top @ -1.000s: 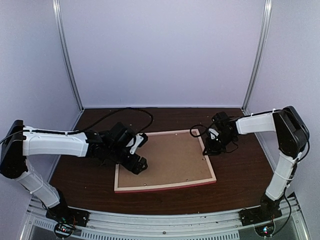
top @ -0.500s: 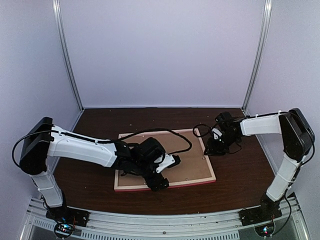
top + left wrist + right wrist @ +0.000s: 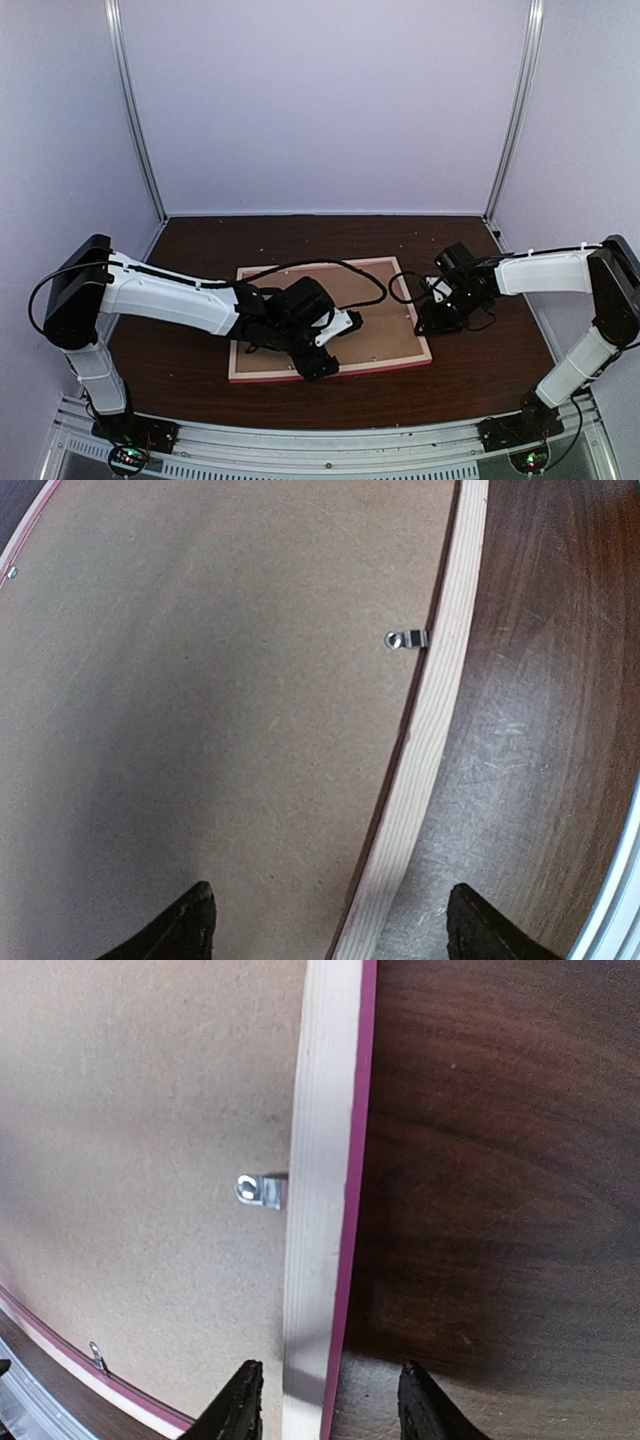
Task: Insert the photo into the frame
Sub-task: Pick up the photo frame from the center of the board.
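Top external view: frame point(image 3: 390, 365) face down on worktop point(image 3: 200, 240), backing board point(image 3: 380, 310) uppermost; left gripper point(image 3: 318, 368) jaws wide astride near rail, right gripper point(image 3: 428, 325) jaws parted astride right rail.

The frame point(image 3: 390, 367) lies flat mid-surface point(image 3: 200, 250), with the backing board point(image 3: 380, 305) set inside it. The left fingers point(image 3: 188, 925) straddle its 6 o'clock rail, one over the board and one over the surface. The right fingers point(image 3: 240, 1402) straddle the 3 o'clock rail likewise. One clip point(image 3: 405, 639) sits just inside the 6 o'clock rail, and another clip point(image 3: 258, 1190) just inside the 3 o'clock rail.
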Controlling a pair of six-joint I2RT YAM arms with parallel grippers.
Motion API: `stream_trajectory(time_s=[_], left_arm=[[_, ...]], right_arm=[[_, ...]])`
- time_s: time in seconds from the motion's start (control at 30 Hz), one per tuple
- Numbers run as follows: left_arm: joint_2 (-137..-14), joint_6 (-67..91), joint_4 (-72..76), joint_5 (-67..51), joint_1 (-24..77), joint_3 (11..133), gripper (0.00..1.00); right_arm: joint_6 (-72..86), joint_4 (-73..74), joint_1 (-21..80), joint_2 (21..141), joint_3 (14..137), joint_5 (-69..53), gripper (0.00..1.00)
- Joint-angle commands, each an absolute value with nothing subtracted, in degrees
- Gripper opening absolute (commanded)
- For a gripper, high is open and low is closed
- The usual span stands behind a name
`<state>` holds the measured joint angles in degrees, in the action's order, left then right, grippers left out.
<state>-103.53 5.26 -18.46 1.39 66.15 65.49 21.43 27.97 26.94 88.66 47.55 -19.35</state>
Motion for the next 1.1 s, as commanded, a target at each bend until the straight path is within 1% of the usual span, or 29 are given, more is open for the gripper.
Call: stream_trajectory(time_s=[0.0,0.23,0.47,0.77,0.9,1.07], left_arm=[[-104.4,5.3,-17.3,2.9,66.8,66.9,0.8],[-105.2,4.9,-17.0,3.6,67.3,66.8,0.8],[-105.9,0.6,-13.2,5.8,68.8,64.6,0.8],[-105.8,-3.4,-11.4,5.2,69.5,63.8,0.8],[-106.2,-7.8,-10.7,4.1,70.2,64.0,0.8],[-107.9,-12.6,-12.1,4.1,71.4,65.9,0.8]], right_arm=[[22.6,27.6,28.4,87.1,45.4,-16.2,0.45],[23.3,26.1,30.2,89.2,45.2,-15.3,0.38],[24.4,26.9,30.8,90.8,46.5,-13.1,0.23],[26.3,28.9,31.0,89.3,48.6,-12.7,0.1],[26.8,30.0,31.0,88.7,50.0,-13.8,0.07],[27.4,31.4,31.0,87.8,51.8,-16.2,0.05]])
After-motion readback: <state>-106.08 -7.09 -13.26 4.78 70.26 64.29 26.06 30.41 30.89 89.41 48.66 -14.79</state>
